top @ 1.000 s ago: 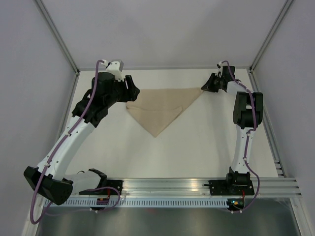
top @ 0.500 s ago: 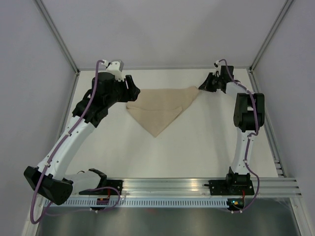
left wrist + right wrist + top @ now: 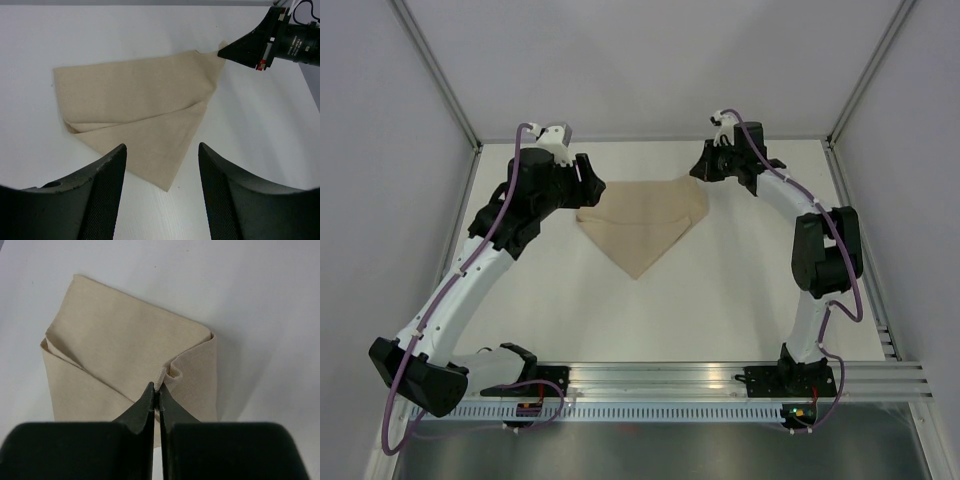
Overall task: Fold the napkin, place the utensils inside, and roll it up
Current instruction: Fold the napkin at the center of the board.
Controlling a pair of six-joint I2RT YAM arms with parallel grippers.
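The right gripper (image 3: 704, 172) has swung leftward since a second ago, jaws pinched on the right corner of the plain tan-beige cloth napkin (image 3: 640, 222) lying far-centre on the white table (image 3: 740, 295), while the left gripper (image 3: 586, 186) hovers spread beside its left corner.

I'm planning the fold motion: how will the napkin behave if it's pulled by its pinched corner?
Probably floppy: the napkin buckles into a soft pleat where the right end effector pinches its corner. Likely light, since a fingertip pinch seems enough to hold that corner up. Its loose layers may shift when pulled.
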